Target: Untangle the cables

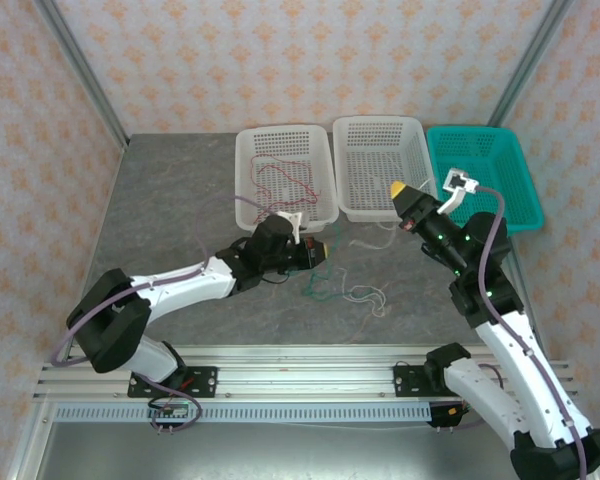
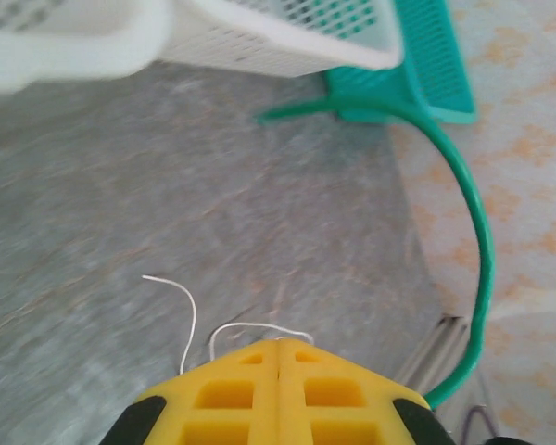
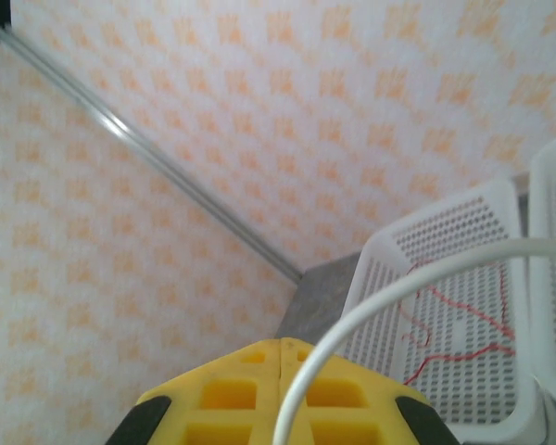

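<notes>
A red cable (image 1: 280,180) lies in the left white basket (image 1: 248,175); the right wrist view shows the same red cable (image 3: 463,311). On the table lie a teal-green cable (image 1: 318,285) and a thin white cable (image 1: 366,297), tangled close together. My left gripper (image 1: 325,252) is low over the table just left of them. Its jaws are closed, and the white cable (image 2: 250,326) lies on the table beyond the left gripper's tip (image 2: 278,341). A teal-green strand (image 2: 485,260) curves past on the right. My right gripper (image 1: 398,190) hovers shut over the middle basket with what seems to be a white cable between its fingertips (image 3: 280,341).
Three baskets stand in a row at the back: the left white one, a middle white one (image 1: 380,130) and a teal one (image 1: 490,145). Patterned walls close in the grey table (image 1: 170,200). A thick white lead (image 3: 352,334) crosses the right wrist view.
</notes>
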Controlling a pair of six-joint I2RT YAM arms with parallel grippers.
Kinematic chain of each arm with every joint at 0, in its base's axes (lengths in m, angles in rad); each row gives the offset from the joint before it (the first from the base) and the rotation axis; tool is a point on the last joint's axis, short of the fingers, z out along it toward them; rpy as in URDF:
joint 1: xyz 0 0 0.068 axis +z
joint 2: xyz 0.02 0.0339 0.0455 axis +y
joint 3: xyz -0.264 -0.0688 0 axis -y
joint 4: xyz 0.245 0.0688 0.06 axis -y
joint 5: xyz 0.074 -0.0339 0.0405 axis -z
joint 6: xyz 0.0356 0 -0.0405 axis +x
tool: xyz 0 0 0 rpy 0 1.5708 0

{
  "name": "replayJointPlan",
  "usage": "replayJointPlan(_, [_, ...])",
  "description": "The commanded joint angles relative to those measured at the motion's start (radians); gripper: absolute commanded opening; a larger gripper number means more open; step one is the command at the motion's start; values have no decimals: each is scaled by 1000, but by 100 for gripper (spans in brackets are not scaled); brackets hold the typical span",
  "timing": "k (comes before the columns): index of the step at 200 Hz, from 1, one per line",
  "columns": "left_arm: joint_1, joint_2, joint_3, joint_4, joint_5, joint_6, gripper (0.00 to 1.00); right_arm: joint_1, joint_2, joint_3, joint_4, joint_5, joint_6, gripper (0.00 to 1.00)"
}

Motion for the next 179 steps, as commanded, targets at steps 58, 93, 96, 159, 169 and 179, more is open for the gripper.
replayJointPlan(58, [3, -141, -99, -80, -125, 68, 14, -4, 60, 125, -214, 190, -73, 0])
replayJointPlan(93, [2, -369, -66, -279, -366, 225, 54, -18, 252, 259, -222, 237, -120, 0])
replayJointPlan(96, [3, -389, -63, -300, -385, 239, 57, -21, 276, 277, -225, 238, -128, 0])
replayJointPlan(159, [2, -672, -39, -545, -566, 351, 83, -127, 809, 652, -223, 157, -121, 0])
replayJointPlan(169, [3, -709, -58, -536, -563, 342, 84, -147, 906, 704, -239, 111, -109, 0])
replayJointPlan(179, [3, -734, -74, -522, -549, 335, 84, -156, 1006, 786, -302, 65, -112, 0])
